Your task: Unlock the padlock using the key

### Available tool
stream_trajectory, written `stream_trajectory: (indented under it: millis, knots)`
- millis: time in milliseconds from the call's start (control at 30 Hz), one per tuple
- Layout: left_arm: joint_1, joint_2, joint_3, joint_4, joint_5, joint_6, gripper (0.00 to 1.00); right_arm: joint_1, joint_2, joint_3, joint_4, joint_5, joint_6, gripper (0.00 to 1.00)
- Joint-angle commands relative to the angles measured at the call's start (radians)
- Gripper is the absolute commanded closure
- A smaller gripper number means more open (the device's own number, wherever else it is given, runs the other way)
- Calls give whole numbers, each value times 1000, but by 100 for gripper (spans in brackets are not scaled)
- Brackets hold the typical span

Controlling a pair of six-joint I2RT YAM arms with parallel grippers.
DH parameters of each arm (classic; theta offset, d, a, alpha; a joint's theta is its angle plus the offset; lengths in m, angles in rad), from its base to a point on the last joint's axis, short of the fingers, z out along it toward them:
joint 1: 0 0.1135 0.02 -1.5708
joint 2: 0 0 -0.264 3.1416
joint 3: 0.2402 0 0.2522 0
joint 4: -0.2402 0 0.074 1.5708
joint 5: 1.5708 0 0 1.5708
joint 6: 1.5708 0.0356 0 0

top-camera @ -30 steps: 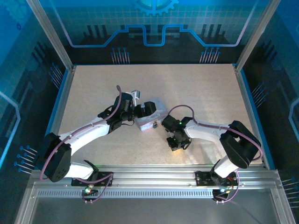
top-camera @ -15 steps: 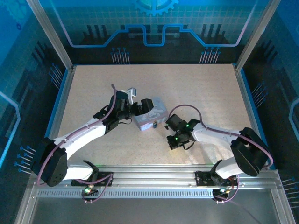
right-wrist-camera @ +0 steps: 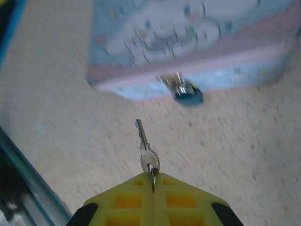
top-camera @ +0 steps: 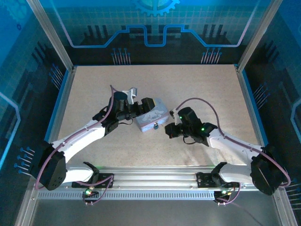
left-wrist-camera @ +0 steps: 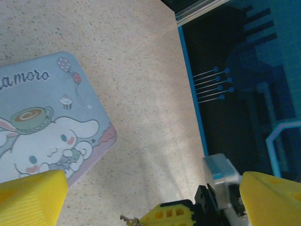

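From above, the padlock point(top-camera: 155, 126) is seen mid-frame on the tin's point(top-camera: 153, 113) near edge; at the left wrist, the left gripper point(left-wrist-camera: 153, 176) is spread wide and empty, probably for bracing; at the right wrist, the key point(right-wrist-camera: 144, 142) is pinched in the clamped right gripper point(right-wrist-camera: 153, 181), aimed at it.

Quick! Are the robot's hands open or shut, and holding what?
Left gripper: open, holding nothing, one finger by the tin.
Right gripper: shut on the key, which points at the padlock.
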Motion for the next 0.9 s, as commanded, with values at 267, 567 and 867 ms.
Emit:
stream_trajectory:
  millis: [267, 567, 867]
  knots:
    - [-51, 39, 40, 86, 44, -57, 15, -18, -40, 36, 254, -68, 100, 100]
    - [-78, 96, 51, 140, 61, -81, 35, -18, -38, 46, 292, -75, 143, 99]
    - [-83, 104, 55, 144, 58, -82, 63, -18, -25, 53, 298, -67, 163, 99]
